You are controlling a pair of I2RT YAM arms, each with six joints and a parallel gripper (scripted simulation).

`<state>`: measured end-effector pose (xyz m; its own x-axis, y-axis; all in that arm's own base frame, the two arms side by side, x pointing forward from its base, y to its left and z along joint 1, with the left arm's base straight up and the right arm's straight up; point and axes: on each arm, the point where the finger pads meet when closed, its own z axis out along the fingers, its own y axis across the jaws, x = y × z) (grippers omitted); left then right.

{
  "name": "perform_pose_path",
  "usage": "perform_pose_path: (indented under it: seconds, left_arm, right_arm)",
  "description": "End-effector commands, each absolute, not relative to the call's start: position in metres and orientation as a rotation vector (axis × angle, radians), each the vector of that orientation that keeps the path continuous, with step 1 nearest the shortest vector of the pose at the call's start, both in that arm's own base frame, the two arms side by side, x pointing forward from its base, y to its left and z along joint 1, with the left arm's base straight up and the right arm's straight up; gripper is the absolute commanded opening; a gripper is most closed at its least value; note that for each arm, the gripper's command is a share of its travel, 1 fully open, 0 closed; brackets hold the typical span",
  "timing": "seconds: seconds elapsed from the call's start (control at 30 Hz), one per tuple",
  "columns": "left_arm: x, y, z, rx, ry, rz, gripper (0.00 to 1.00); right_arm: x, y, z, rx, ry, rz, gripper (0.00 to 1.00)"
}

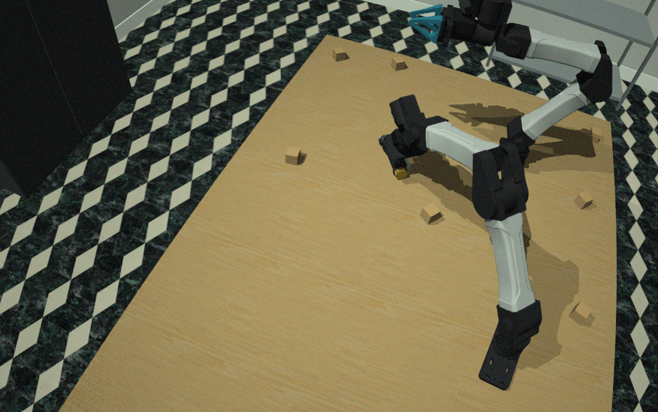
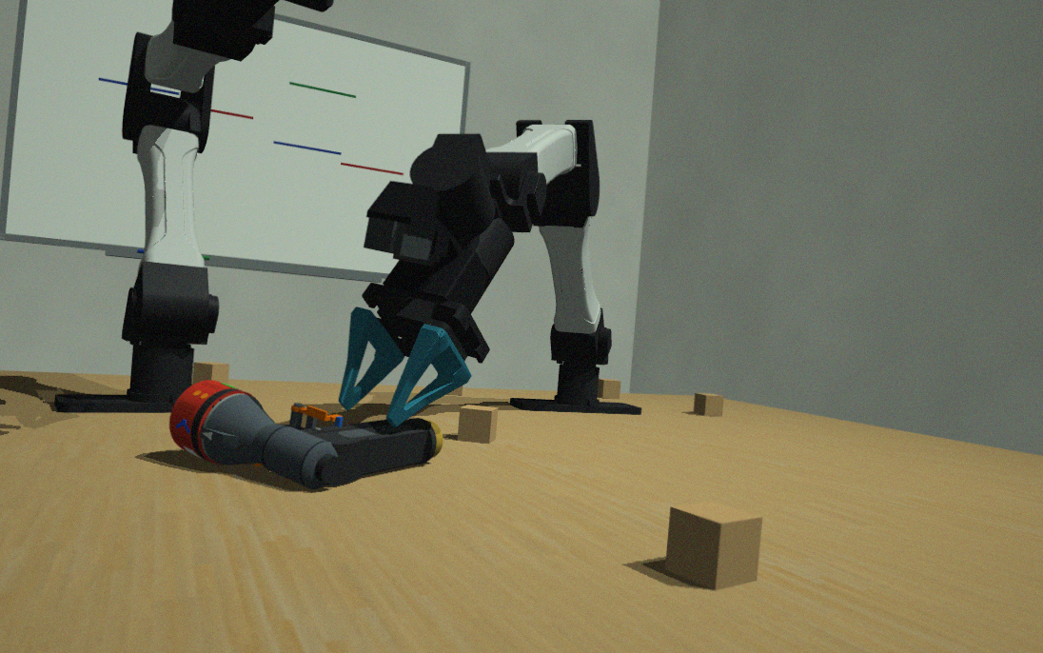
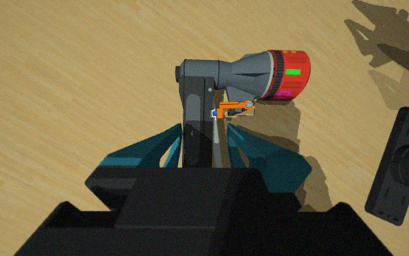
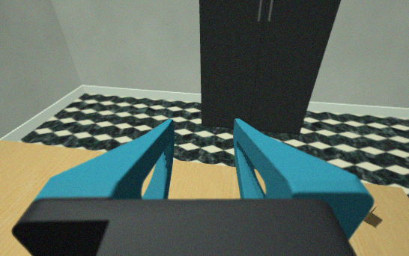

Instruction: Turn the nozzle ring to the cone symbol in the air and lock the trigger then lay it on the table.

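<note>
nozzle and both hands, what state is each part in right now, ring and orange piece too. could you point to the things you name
nozzle point(image 1: 400, 172) point(image 2: 296, 454) point(image 3: 200, 68): lying on its side on the table
spray ring point(image 2: 186, 407) point(image 3: 300, 64): blue v beside the white arrow; exact click can't be told
orange piece point(image 2: 314, 412) point(image 3: 233, 105): reaching toward the handle
left hand point(image 2: 371, 415) point(image 3: 204, 128): open, fingers either side of the handle
right hand point(image 1: 410, 20) point(image 4: 204, 120): open, empty, raised
</note>
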<state>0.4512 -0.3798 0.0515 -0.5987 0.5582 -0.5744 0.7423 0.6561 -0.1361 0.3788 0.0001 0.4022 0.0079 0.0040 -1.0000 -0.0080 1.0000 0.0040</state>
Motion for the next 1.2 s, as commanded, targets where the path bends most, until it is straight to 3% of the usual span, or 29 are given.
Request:
perform_pose_path:
  seconds: [0.0,0.43,0.47,0.73,1.17]
  left_arm:
    - [0.459,-0.386,0.072,0.996,2.327,-0.52,0.5]
    - [0.449,-0.374,0.105,1.012,2.424,-0.484,0.5]
    - [0.454,-0.377,0.131,0.993,2.346,-0.501,0.5]
    - [0.451,-0.375,0.102,1.003,2.387,-0.496,0.5]
    - [0.474,-0.355,0.149,0.897,2.286,-0.474,0.5]
  right_arm:
    - [0.382,0.007,0.41,-0.015,1.542,0.03,0.37]
    - [0.382,0.007,0.41,-0.015,1.542,0.03,0.37]
    - [0.382,0.007,0.41,-0.015,1.542,0.03,0.37]
    - [0.382,0.007,0.41,-0.015,1.542,0.03,0.37]
    - [0.379,0.0,0.409,0.001,1.545,0.008,0.37]
